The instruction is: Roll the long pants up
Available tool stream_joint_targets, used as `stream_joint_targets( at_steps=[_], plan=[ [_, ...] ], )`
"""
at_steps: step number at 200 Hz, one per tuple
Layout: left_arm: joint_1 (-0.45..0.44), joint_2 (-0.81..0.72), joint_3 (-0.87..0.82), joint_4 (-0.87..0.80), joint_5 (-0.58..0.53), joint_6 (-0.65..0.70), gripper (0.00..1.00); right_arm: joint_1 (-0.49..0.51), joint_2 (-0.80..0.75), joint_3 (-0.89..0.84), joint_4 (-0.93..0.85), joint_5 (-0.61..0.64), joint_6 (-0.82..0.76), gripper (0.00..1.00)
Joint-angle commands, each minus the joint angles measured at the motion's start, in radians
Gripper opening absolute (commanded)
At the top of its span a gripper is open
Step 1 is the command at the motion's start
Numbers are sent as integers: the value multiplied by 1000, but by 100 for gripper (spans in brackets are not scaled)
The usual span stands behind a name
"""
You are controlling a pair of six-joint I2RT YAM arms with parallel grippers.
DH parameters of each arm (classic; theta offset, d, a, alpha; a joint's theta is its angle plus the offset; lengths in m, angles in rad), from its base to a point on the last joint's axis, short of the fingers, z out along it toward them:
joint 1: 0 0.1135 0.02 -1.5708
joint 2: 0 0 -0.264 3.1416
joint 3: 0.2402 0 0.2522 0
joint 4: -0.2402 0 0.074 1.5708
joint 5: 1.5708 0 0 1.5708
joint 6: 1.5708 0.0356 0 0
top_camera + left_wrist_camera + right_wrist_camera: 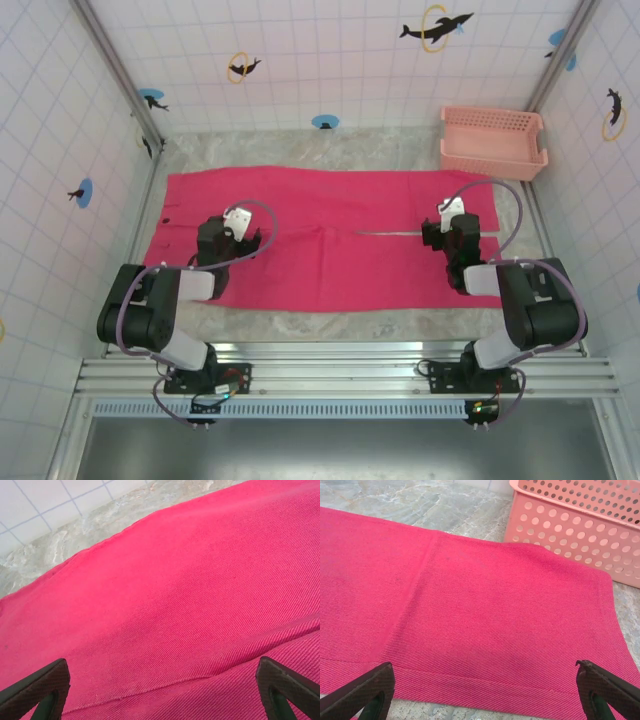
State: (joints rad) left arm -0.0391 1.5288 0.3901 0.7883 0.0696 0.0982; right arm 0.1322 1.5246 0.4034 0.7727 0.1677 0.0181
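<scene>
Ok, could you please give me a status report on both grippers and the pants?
Left gripper open over the waist end. Right gripper open over the leg ends. Long pants flat, unrolled. Pink basket far right, beside the cloth.

- A robot lab test cell.
- White tiled walls [330,60] with dolphin stickers [437,28] enclose the marbled table [300,145] on three sides.
- Metal posts [115,65] stand at the table's far corners.
- Left arm [150,310] and right arm [530,305] are bolted to a rail [340,372] at the table's near edge.
</scene>
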Motion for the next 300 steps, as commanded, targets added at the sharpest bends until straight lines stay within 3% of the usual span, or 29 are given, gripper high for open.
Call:
stream_joint_targets(
  at_steps=[1, 108, 116, 125, 136, 152, 163, 185, 202, 224, 251, 300],
  plan=[
    [5, -16, 20, 21, 11, -13, 98, 0, -7, 11, 27, 8, -1, 96],
    [5, -23, 24, 25, -4, -14, 97, 0, -7, 12, 28, 8, -1, 96],
    [3, -52, 73, -79, -35, -26, 97, 0, -7, 11, 29, 9, -1, 96],
    [5, -103, 186, -344, -79, -41, 97, 2, -10, 13, 29, 20, -1, 96],
    [2, -121, 358, -624, -163, -27, 97, 12, -53, 80, -130, 42, -10, 96],
    [4, -122, 583, -935, -277, 8, 97, 49, -88, 352, -657, 93, -30, 96],
    [4, -119, 721, -1105, -356, 15, 98, 97, -77, 501, -899, 83, -74, 96],
    [4, -125, 890, -1330, -514, 20, 98, 329, -90, 630, -1180, 214, -238, 97],
    [5, -135, 942, -1444, -643, 28, 97, 500, -83, 688, -1359, 235, -239, 97],
    [4, -168, 923, -1519, -684, 73, 98, 659, -57, 714, -1516, 172, -189, 85],
    [4, -230, 836, -1538, -739, 88, 97, 825, -59, 645, -1552, 220, -164, 81],
    [3, -294, 754, -1565, -766, 179, 97, 862, -58, 596, -1636, 62, -129, 70]
  ],
)
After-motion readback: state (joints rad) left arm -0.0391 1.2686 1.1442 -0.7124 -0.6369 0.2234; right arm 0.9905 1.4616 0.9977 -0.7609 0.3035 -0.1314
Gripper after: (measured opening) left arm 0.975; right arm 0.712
